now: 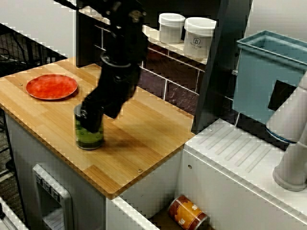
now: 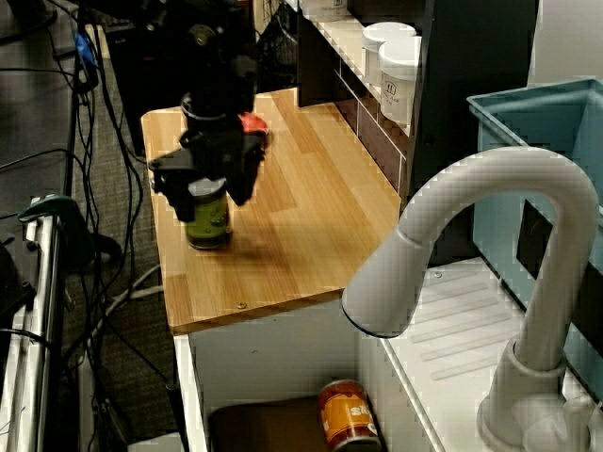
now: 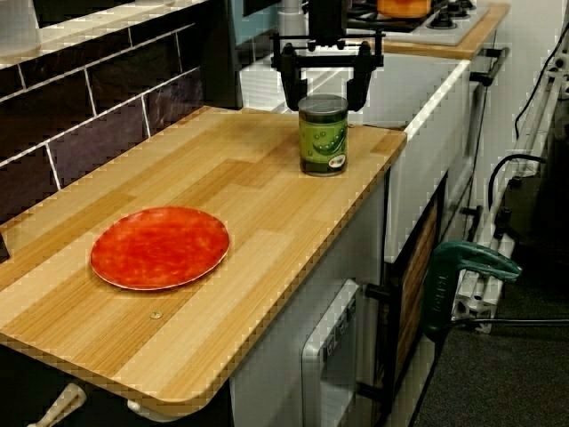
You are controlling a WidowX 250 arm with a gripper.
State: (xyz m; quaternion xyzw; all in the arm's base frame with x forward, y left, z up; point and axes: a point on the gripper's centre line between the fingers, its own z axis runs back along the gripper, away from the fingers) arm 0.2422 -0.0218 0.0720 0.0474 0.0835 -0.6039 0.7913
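**Tool gripping the top of a green can on the bench**

Low view from the plate end, near to far:
- A red plate (image 3: 160,247) lies flat on the wooden bench (image 3: 267,205), well apart from everything else.
- Farther along, a green-labelled can (image 3: 323,138) stands upright near the far end of the bench, close to its outer edge.
- The black tool (image 3: 324,100) hangs right over the can. Its fingers (image 3: 289,84) are closed on the can, one on each side of the lid. No gap shows on either side, so the tool is gripping the can. The fingertips sit a little below lid level.
- A green clamp (image 3: 467,267) is fixed to a frame beside the bench, lower down.
- Beyond the bench are a white sink unit and then a stove top.

High view across the bench:
- The arm hides the can's lid.
- An orange-labelled can (image 1: 187,213) lies on its side in the space below the bench end.
- Two white jars (image 1: 171,28) sit on the shelf behind the bench.
- A blue bin (image 1: 268,72) stands past the drainboard.

View past the faucet:
- A white faucet (image 2: 471,217) fills the foreground.
- The can's lid shows between the fingers.
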